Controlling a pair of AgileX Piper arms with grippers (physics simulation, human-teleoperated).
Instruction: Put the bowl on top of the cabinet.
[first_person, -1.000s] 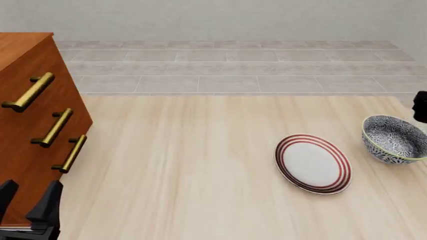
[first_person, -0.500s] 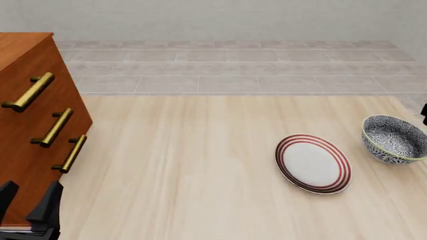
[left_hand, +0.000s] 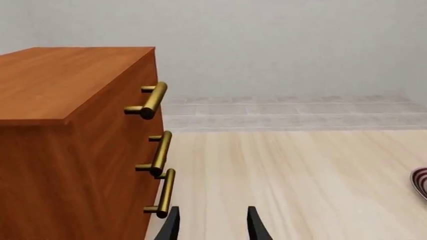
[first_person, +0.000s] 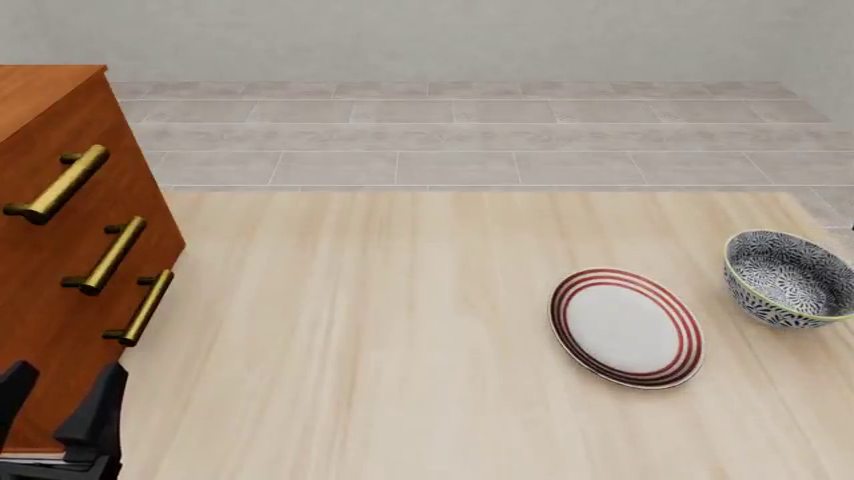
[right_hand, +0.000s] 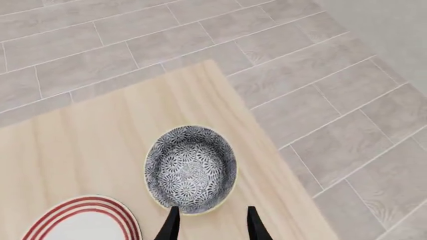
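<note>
Plate (first_person: 626, 327) on bench (first_person: 374, 330); bowl (first_person: 787, 277) just right of plate; cabinet (first_person: 60, 250) far left of plate.

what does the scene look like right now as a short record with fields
bowl: blue-and-white bowl upright on the table, far right, not held
plate: red-ringed plate just left of the bowl
cabinet: wooden cabinet at the left edge, top bare in the left wrist view
left gripper: open, low beside the cabinet front
right gripper: open, above the bowl's rim, out of the front view
</note>
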